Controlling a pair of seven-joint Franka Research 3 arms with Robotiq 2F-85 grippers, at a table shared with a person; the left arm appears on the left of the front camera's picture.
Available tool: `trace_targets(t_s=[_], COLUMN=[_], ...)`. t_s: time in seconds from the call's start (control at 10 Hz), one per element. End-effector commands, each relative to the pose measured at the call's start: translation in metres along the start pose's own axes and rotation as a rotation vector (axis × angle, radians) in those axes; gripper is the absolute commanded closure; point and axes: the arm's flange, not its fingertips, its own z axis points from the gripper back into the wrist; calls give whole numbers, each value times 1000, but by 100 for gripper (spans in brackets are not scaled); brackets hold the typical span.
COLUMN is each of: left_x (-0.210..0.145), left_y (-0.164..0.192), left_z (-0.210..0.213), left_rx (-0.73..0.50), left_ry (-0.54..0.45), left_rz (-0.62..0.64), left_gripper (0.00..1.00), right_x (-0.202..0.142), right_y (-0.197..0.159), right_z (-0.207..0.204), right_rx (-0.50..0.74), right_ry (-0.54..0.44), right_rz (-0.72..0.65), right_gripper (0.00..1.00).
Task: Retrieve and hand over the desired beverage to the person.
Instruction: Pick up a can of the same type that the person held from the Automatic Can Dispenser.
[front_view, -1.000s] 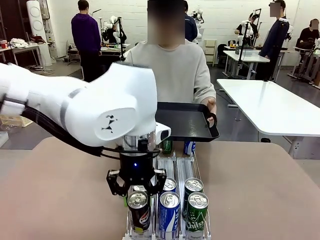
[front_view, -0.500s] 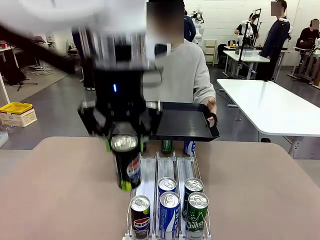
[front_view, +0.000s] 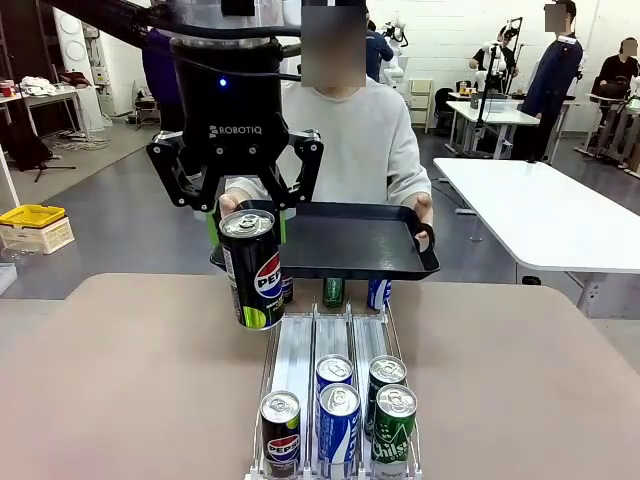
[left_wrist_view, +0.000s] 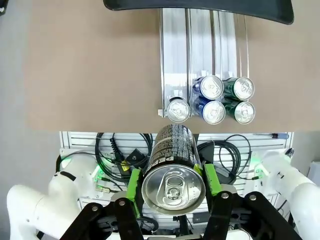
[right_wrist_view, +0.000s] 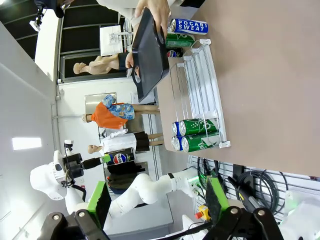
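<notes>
Left gripper is clamped on the black Pepsi can, held in the air. Just beyond it the person holds a black tray; its edge half-hides the far cans. Below sits the rack. Right gripper: fingers apart, empty.

Black tray overhangs the rack's far end; open tabletop lies either side.

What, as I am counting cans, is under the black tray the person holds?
Lower parts of a black Pepsi can, a green can and a blue-and-white can show beneath the black plastic tray, at the far end of the metal can rack. The tray covers their tops.
</notes>
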Motion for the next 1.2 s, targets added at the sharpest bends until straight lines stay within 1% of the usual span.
trace_targets(t_s=[0.0, 1.1], left_x=[-6, -6], left_y=[1, 1], left_z=[4, 4], left_rx=[-2, -2], left_ry=[-14, -14], left_rz=[-4, -4], left_gripper=[61, 61], right_x=[1, 1], right_y=[1, 1], right_z=[-1, -1], right_rx=[24, 24], right_ry=[0, 0], right_rz=[13, 13], right_gripper=[0, 0])
